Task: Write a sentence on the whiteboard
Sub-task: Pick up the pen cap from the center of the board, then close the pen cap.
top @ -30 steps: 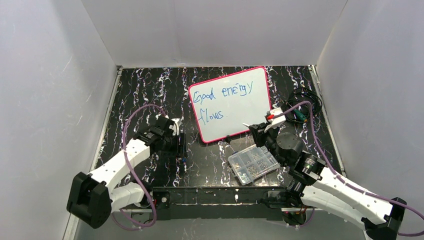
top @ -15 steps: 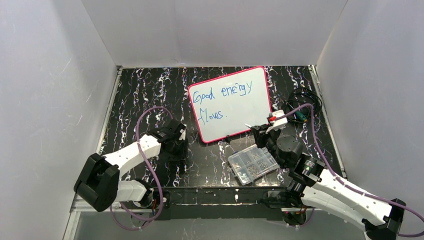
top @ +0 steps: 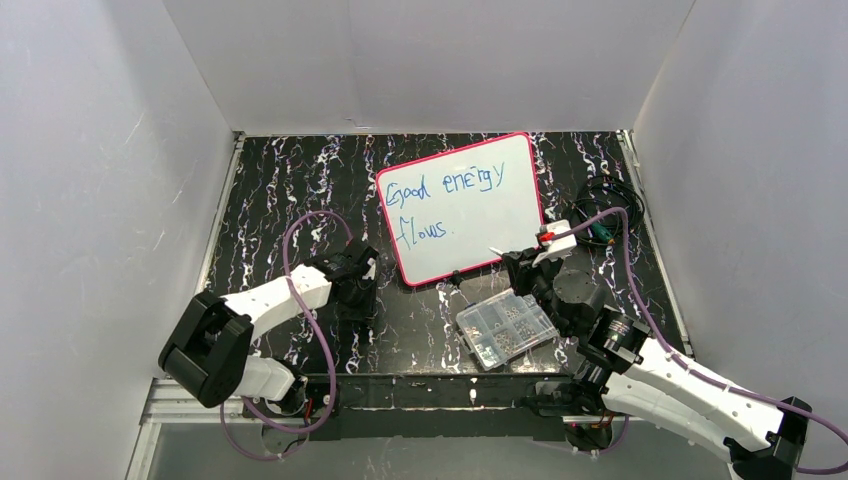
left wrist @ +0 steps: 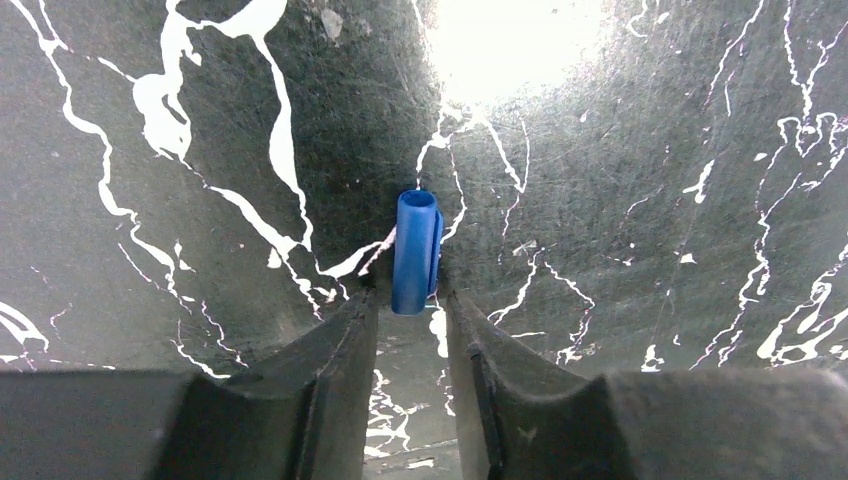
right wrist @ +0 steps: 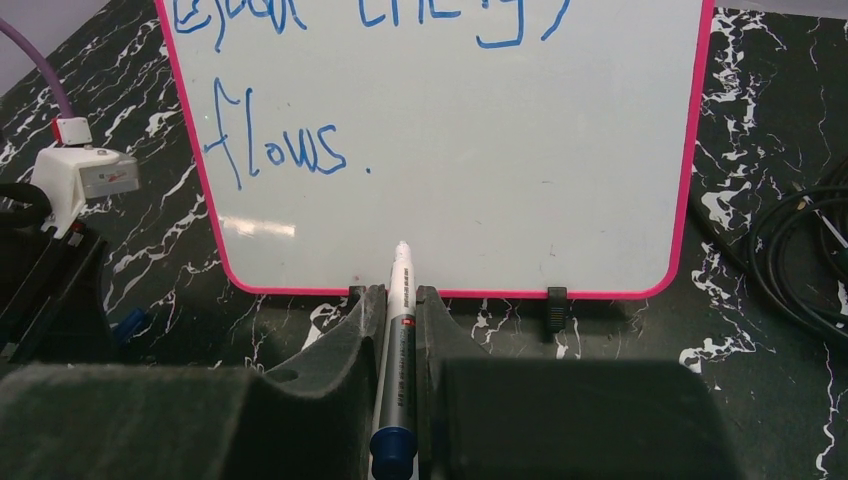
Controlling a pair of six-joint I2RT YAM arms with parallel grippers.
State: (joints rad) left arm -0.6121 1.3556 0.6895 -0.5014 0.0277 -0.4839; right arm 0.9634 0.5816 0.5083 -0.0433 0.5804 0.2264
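The whiteboard (top: 470, 235) lies tilted at the back middle of the table, pink frame around it. The sentence (top: 445, 190) in blue reads "Good energy flows." in two lines; "flows." shows in the right wrist view (right wrist: 275, 150) on the board (right wrist: 500, 180). My right gripper (top: 512, 260) (right wrist: 400, 300) is shut on a marker (right wrist: 397, 370), whose uncapped white tip points over the board's near edge. My left gripper (top: 362, 295) (left wrist: 410, 300) is low over the table, jaws narrowly open. Its fingertips flank the near end of a blue marker cap (left wrist: 416, 250) lying on the table.
A clear compartmented parts box (top: 507, 330) sits in front of the board, beside my right arm. Black cables (top: 605, 205) (right wrist: 800, 250) lie at the right. White walls close in the left, back and right sides. The left arm shows at the right wrist view's left edge (right wrist: 85, 175).
My left arm has folded its elbow in and brought its gripper lower, down to the blue cap. My right gripper with the marker has barely moved.
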